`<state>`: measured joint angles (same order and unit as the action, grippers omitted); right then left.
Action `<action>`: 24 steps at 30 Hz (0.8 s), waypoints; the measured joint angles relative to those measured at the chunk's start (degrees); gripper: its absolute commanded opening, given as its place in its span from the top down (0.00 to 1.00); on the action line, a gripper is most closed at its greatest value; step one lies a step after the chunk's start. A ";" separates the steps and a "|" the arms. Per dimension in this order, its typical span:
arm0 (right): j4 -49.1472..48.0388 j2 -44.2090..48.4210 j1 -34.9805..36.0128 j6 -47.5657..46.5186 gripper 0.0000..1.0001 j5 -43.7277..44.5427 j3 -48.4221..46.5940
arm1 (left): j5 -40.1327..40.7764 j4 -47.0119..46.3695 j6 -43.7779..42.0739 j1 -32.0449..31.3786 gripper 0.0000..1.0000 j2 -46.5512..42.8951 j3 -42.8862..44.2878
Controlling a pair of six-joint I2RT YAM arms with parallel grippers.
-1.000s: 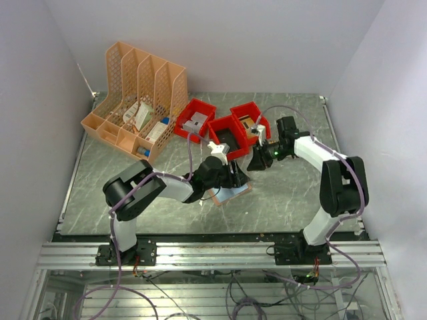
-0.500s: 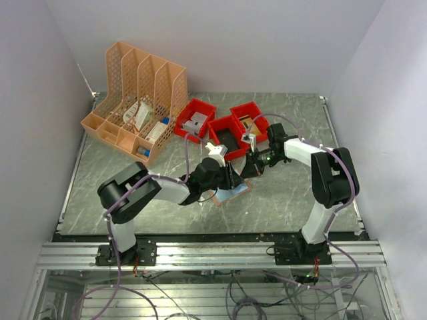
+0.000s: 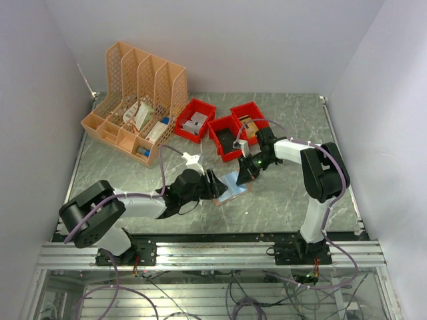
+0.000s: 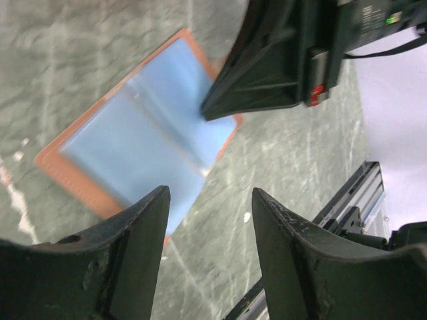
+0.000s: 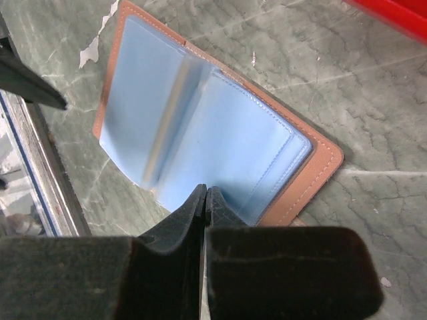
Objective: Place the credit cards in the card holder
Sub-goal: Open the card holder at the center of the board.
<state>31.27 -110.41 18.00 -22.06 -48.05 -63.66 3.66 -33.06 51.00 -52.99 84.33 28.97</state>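
The card holder (image 3: 231,189) lies spread open on the marble table, pale blue inside with a salmon-brown stitched border (image 5: 313,170). My right gripper (image 3: 243,176) is shut, its tips (image 5: 205,190) joined over the near edge of the blue right-hand pocket, with nothing visible between them. My left gripper (image 3: 215,185) is open just left of the holder, its jaws (image 4: 210,193) apart over bare table, holding nothing. In the left wrist view the open holder (image 4: 143,143) lies ahead, with the right gripper's dark fingers (image 4: 220,103) resting at its edge. No credit cards show plainly.
Three red bins (image 3: 198,120) (image 3: 227,137) (image 3: 248,117) stand behind the holder with small items inside. An orange lattice file rack (image 3: 137,93) fills the back left. The aluminium rail (image 3: 213,253) runs along the table's near edge.
My left arm has drawn back leftward and lower, its gripper now off the holder. My right gripper has closed and come forward and left, down onto the holder's right page.
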 measured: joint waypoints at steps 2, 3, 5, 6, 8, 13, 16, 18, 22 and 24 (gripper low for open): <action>0.15 0.00 0.13 0.09 1.00 0.39 -0.17 | 0.74 0.28 1.42 0.00 0.35 0.02 -1.55; 0.31 0.00 0.17 0.20 1.00 0.55 -0.28 | 1.03 0.50 2.01 0.00 0.35 0.09 -2.01; 0.35 0.00 0.39 0.24 1.00 0.81 -0.33 | 1.29 0.63 2.75 0.00 0.34 0.39 -2.14; 0.42 0.00 0.44 0.26 1.00 0.90 -0.39 | 1.36 0.59 3.15 0.00 0.34 0.63 -2.12; 0.61 -0.07 0.46 0.26 1.00 1.01 -0.55 | 1.70 1.20 3.96 0.00 0.33 1.29 -2.01; 0.76 -0.11 0.52 0.28 1.00 1.07 -0.66 | 2.62 2.99 5.20 0.00 0.32 2.16 -1.51; 0.90 -0.11 0.57 0.26 1.00 1.16 -0.74 | 2.64 2.93 5.64 0.00 0.32 3.26 -1.29; 0.98 -0.11 0.61 0.26 1.00 1.25 -0.81 | 2.62 2.82 5.84 0.00 0.32 4.42 -1.16; 1.09 -0.11 0.68 0.24 1.00 1.36 -0.85 | 2.51 2.62 5.99 0.00 0.33 6.38 0.04; 1.11 -0.11 0.68 0.24 1.00 1.38 -0.85 | 2.36 2.47 6.01 0.02 0.34 7.06 0.70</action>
<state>32.38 -110.52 18.68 -21.82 -46.68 -64.51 6.02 -30.59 57.01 -52.97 91.39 29.67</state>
